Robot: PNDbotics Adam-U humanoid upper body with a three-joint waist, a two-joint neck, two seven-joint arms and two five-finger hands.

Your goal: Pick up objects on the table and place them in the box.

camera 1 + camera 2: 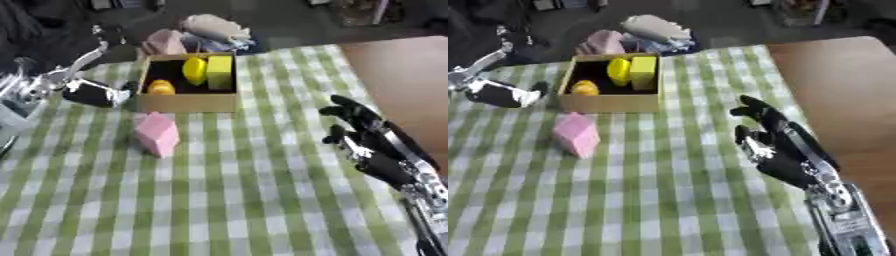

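**Hand and pink block: stock check**

Right hand point(776, 150): fingers spread, empty, well right of the block. Left hand point(92, 94): beside box point(188, 104), fingers unclear. Pink block point(157, 133): on bench point(245, 200), near box front. We judge it light, rigid; take by opposite flat faces.

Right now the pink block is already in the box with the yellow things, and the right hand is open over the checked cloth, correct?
Not quite. The pink block is not in the box; it stands on the checked cloth in front of it, as the left eye view shows. The yellow things are in the box, and the right hand is open over the cloth.
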